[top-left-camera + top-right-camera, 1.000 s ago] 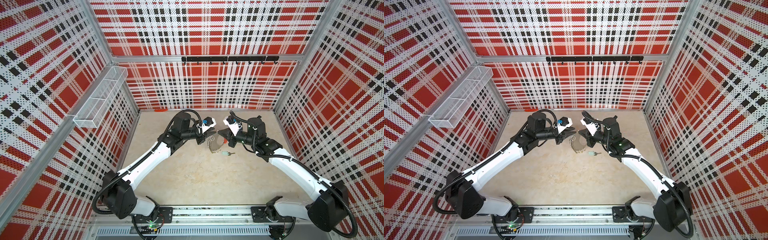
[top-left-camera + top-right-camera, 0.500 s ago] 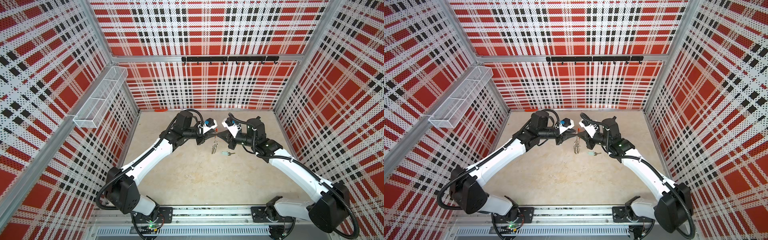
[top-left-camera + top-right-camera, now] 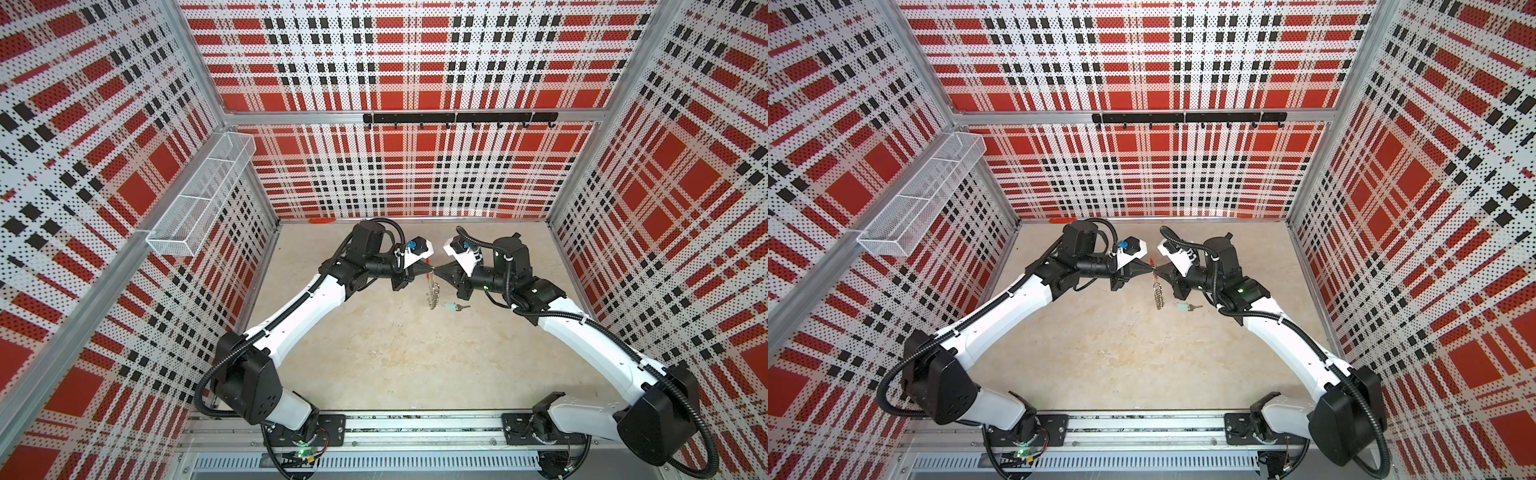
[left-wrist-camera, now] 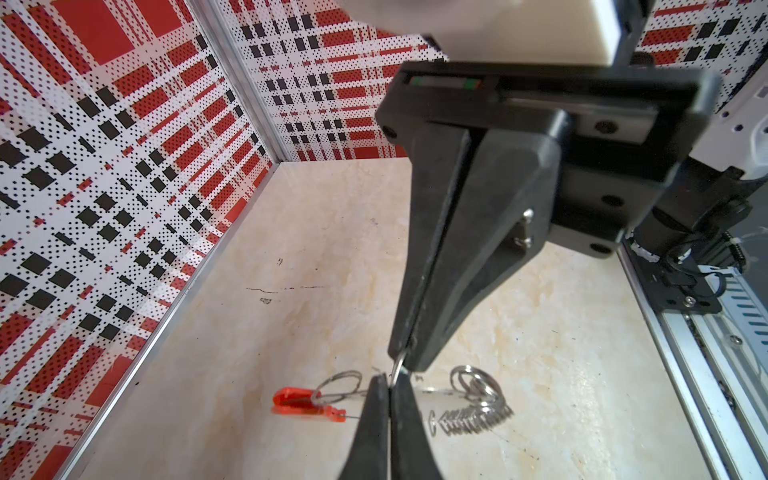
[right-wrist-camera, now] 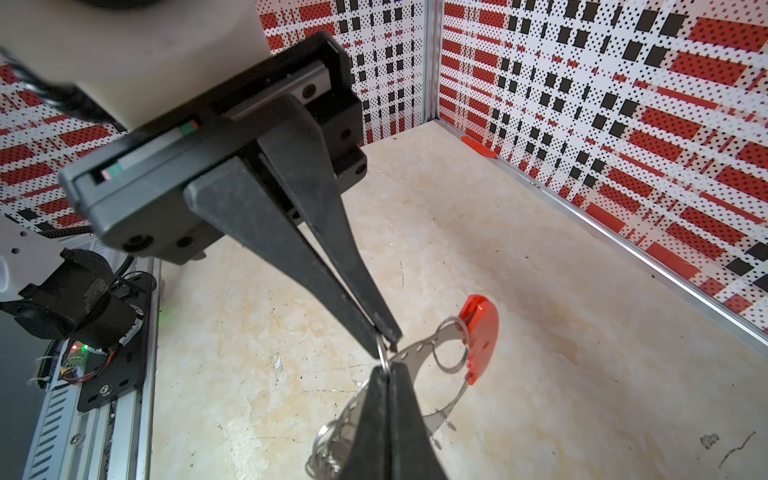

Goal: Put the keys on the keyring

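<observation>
The keyring (image 3: pixel 432 291) (image 3: pixel 1158 293) hangs in the air between my two grippers, its bunch of small wire loops dangling below. My left gripper (image 3: pixel 428 272) (image 4: pixel 388 380) and my right gripper (image 3: pixel 439 272) (image 5: pixel 388 370) meet tip to tip, each shut on the same small wire loop of the keyring. Its red plastic section (image 4: pixel 305 401) (image 5: pixel 480 336) sticks out to one side. The keys (image 3: pixel 452 306) (image 3: pixel 1187 307), a small dark key with a pale teal tag, lie on the table just right of the hanging ring, under the right gripper's wrist. Neither wrist view shows them.
A white wire basket (image 3: pixel 199 199) hangs on the left wall, and a black hook rail (image 3: pixel 457 118) runs along the back wall. A small orange piece (image 3: pixel 322 221) lies at the foot of the back wall. Plaid walls close in three sides.
My left gripper has shut on the wire loop. The keyring, spread out a second ago, now hangs narrow between both grippers.
</observation>
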`<action>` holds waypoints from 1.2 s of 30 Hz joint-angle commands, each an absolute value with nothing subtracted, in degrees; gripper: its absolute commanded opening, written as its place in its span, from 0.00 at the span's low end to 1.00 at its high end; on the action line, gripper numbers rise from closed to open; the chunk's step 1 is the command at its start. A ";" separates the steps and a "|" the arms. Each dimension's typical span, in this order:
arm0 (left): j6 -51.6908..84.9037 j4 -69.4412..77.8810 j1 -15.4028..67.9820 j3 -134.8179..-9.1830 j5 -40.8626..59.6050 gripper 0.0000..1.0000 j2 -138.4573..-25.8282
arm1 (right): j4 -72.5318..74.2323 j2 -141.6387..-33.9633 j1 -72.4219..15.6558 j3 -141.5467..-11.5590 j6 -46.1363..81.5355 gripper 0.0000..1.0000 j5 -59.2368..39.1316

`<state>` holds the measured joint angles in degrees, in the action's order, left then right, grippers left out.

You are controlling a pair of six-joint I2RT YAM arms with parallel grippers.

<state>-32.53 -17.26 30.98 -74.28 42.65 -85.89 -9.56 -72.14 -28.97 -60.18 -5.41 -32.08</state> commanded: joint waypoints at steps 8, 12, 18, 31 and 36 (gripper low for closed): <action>1.59 31.97 29.40 -54.63 46.61 0.00 -77.09 | 9.93 -61.72 -27.94 -52.86 12.01 0.52 -23.40; 10.52 38.80 30.01 -53.82 43.09 0.00 -76.88 | 13.67 -61.76 -27.22 -50.76 18.90 0.41 -24.82; 25.55 54.76 30.91 -51.40 40.26 0.00 -78.50 | 21.41 -64.75 -27.24 -49.43 27.10 0.33 -29.96; 32.59 62.13 32.67 -51.35 37.37 0.00 -80.95 | 26.81 -67.90 -28.74 -51.41 30.09 0.34 -35.32; 35.48 62.08 33.20 -51.03 33.34 0.00 -81.11 | 23.86 -67.00 -28.74 -51.27 28.67 0.34 -31.51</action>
<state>32.97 58.76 32.60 -50.83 36.64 -80.82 24.36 -67.94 -28.34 -49.87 29.56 -33.76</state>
